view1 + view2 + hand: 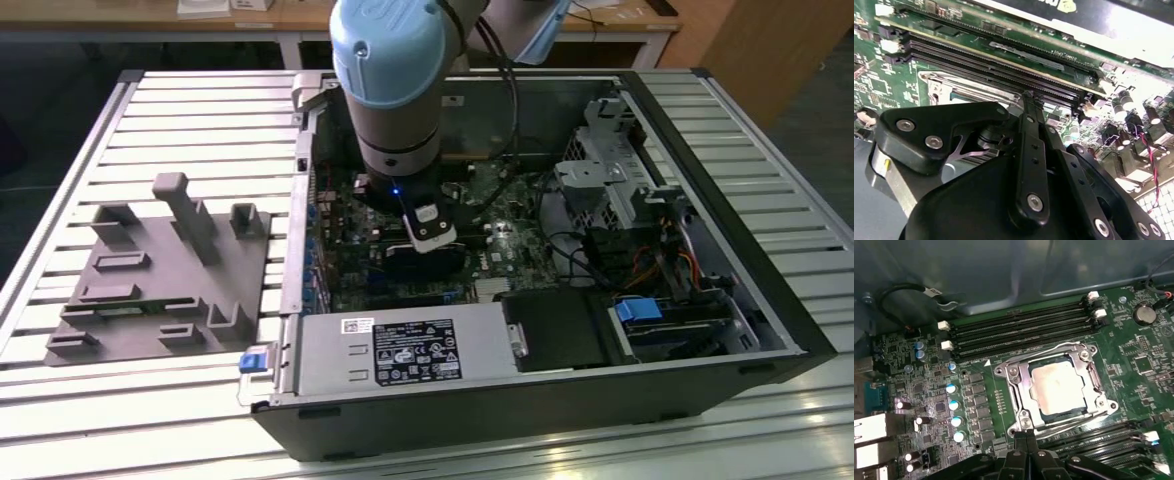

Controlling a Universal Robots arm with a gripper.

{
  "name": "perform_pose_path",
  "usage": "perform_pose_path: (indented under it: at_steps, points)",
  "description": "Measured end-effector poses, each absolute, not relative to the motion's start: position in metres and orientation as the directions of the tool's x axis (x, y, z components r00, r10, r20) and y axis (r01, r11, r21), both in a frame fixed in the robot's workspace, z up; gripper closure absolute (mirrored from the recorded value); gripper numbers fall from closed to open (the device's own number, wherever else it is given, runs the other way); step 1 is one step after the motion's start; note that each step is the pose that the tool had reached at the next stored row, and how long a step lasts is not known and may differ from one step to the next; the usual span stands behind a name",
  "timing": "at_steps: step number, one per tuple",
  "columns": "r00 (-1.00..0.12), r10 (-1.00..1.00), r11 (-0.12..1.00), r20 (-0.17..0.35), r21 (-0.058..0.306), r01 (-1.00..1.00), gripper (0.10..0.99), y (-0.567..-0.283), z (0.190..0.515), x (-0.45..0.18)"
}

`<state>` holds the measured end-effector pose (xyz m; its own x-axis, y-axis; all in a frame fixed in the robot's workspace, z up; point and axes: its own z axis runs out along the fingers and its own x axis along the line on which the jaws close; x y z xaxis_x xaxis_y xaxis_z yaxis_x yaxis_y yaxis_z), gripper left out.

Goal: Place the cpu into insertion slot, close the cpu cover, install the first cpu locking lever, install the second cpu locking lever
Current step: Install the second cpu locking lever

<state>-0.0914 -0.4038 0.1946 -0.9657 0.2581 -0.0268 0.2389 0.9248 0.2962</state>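
Arm is down inside the open PC case [747, 330], wrist over the motherboard [1149, 365] mid-board in the exterior view. In the first wrist view the gripper [1026, 436] has its two black fingers pressed together, nothing between them, tips just at the near edge of the insertion slot [1106, 405]. The cpu [1059, 387] is seated flat in the slot, silver top facing up. The cpu cover [1021, 385] is folded down around it, frame flat on the chip edges, centre cut-out showing the lid. A thin metal locking lever [1074, 421] runs along the slot edge nearest the fingertips; can't tell whether it's latched. Memory slots [1019, 332] run along the far side of the socket, more on the near side. In the exterior view a grey fixture tray [160, 280] sits on the slatted table [200, 110], at the exterior view's left, well apart from the case
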Motion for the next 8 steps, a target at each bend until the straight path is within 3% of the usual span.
perform_pose_path:
  at_steps: [8]
  points:
    - [-0.966,0.259,0.915,-0.019,0.325,0.239,0.984,-0.4041,0.1890,-0.0953]
